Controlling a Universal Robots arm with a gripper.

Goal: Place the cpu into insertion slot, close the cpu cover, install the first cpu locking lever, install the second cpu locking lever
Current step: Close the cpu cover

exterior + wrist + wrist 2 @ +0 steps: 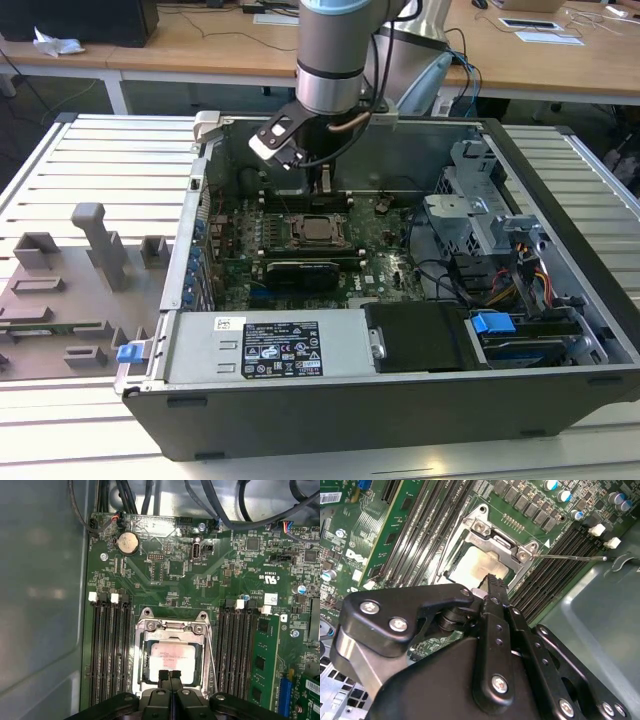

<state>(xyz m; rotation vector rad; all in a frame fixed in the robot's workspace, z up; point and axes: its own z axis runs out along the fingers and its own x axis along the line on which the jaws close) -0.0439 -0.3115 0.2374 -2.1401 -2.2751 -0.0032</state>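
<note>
The black claw [491,579] sits large in the foreground, its tip right over the near edge of the pale cpu [472,565]. The cpu lies in the insertion slot [447,566]. The silvery cpu cover [501,542] lies flat around it, with 2 screws showing along one side. A thin metal lever [570,557] runs from a corner of the cover across the long black memory slots [560,547] toward the grey case wall [600,615]. More such slots cross the green board [365,535] on the other side.

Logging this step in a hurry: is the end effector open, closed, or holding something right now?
End effector: closed, fingertips together, nothing visible between them, right by the chip.
</note>
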